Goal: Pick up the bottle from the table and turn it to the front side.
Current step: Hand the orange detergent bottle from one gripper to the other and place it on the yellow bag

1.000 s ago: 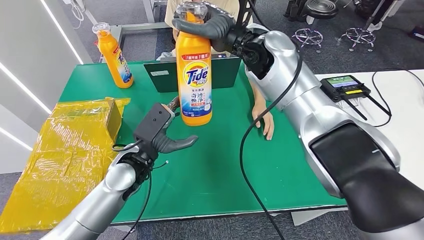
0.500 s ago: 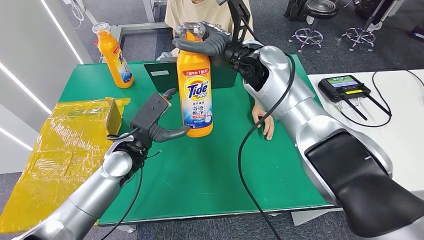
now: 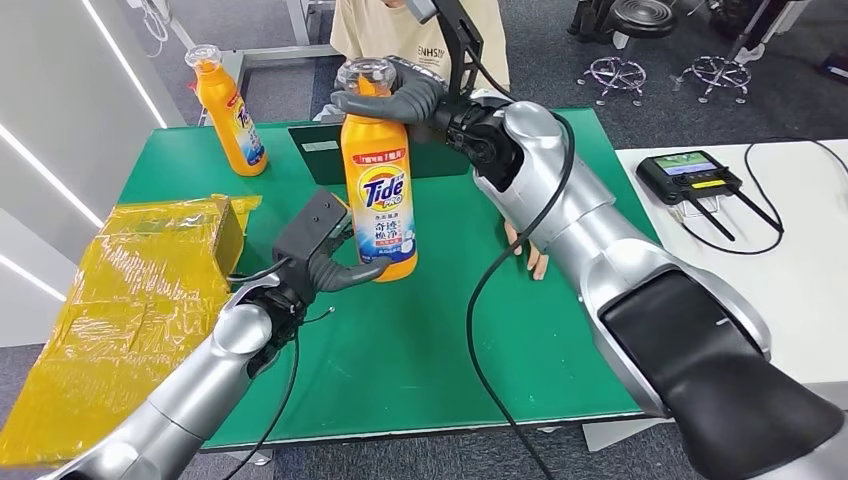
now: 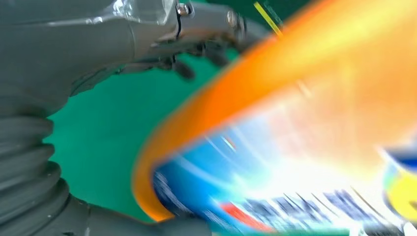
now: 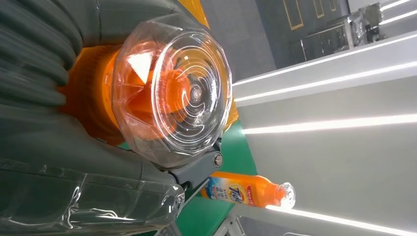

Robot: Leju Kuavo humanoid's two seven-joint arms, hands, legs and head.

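Green bench (image 3: 430,330) below, the bottle (image 3: 378,180) hangs upright by its neck in the right hand (image 3: 395,95) fingers, label already frontward, left hand (image 3: 325,262) fingers spread beside its base — set-down left.

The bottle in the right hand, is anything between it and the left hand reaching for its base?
Nothing visible. The right hand grips the bottle by the neck, and the left hand is already at its lower end, thumb beside the base. The second bottle stands well off at the table's far corner.
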